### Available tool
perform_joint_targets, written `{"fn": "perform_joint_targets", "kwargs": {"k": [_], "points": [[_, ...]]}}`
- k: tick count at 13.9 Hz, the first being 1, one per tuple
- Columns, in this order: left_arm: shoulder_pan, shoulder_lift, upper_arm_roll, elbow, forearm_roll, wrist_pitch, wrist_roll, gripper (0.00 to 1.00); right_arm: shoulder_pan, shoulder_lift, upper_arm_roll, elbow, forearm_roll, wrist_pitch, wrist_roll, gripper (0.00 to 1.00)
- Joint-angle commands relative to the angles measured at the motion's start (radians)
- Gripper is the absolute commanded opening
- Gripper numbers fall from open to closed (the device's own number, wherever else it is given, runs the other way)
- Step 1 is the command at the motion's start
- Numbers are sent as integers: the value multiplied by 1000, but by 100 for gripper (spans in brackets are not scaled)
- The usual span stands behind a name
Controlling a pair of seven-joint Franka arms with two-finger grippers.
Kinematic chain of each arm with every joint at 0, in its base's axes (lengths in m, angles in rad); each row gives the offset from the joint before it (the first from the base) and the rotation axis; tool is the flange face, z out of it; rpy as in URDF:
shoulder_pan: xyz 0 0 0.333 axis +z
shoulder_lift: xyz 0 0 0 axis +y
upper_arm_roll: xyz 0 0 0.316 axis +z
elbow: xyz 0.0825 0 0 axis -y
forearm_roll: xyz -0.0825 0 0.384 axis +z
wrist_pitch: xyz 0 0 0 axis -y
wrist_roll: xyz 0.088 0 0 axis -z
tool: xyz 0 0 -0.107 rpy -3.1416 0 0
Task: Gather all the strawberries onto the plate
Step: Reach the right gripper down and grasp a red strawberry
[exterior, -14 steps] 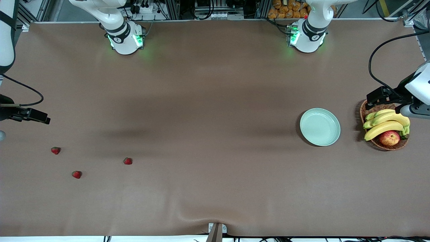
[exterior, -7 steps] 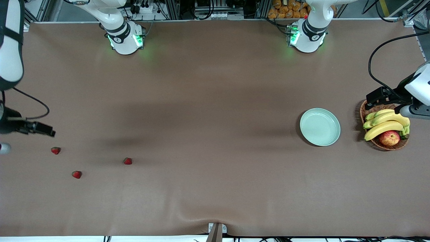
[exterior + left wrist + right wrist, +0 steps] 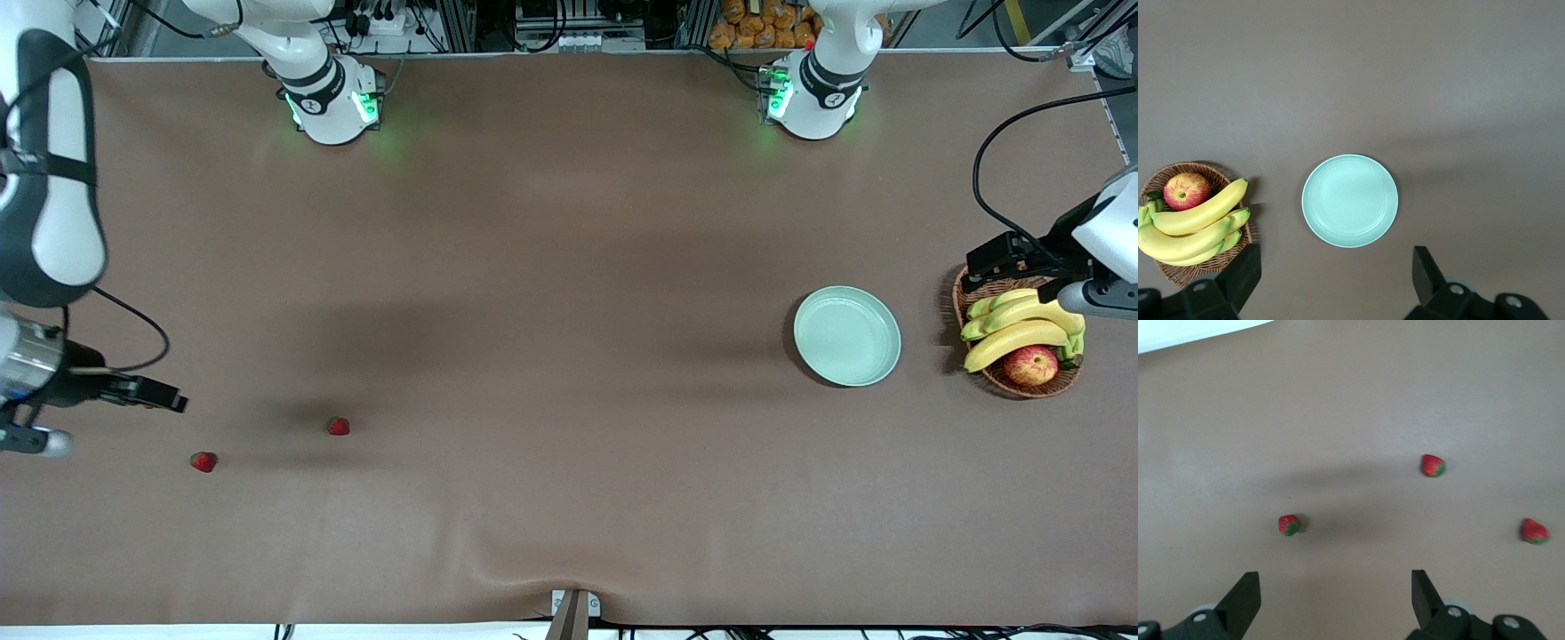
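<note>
Three small red strawberries lie on the brown table at the right arm's end. Two show in the front view [image 3: 204, 461] [image 3: 338, 427]; the third is hidden there under my right hand. All three show in the right wrist view [image 3: 1289, 525] [image 3: 1432, 465] [image 3: 1534, 531]. My right gripper [image 3: 53, 391] [image 3: 1335, 587] is open and empty, up over the table beside the strawberries. The pale mint-green plate [image 3: 846, 335] [image 3: 1350, 200] is empty, toward the left arm's end. My left gripper [image 3: 1098, 267] [image 3: 1335, 267] is open and empty, waiting over the basket's edge.
A brown wicker basket [image 3: 969, 293] [image 3: 1178, 172] with bananas [image 3: 1018, 324] and a red-yellow apple [image 3: 1031, 364] stands beside the plate at the left arm's end. A black cable [image 3: 987, 160] loops above the table there. The table's front edge runs near the strawberries.
My right arm has come down and toward the front camera, over the strawberries, and now covers one of them in the front view. The left arm has not moved.
</note>
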Motion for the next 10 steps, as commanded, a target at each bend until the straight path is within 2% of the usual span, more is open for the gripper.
{"fn": "perform_joint_targets", "kwargs": {"k": [1, 4, 7, 10], "points": [[7, 4, -3, 17, -22, -16, 6, 100, 73, 102, 5, 19, 5, 111, -12, 100], [1, 6, -4, 17, -22, -17, 1, 100, 127, 194, 5, 19, 2, 168, -64, 100], [6, 6, -4, 17, -22, -16, 4, 100, 170, 252, 5, -6, -29, 296, -241, 100], [7, 13, -4, 15, -20, -16, 10, 100, 214, 260, 5, -71, -86, 338, -335, 100]]}}
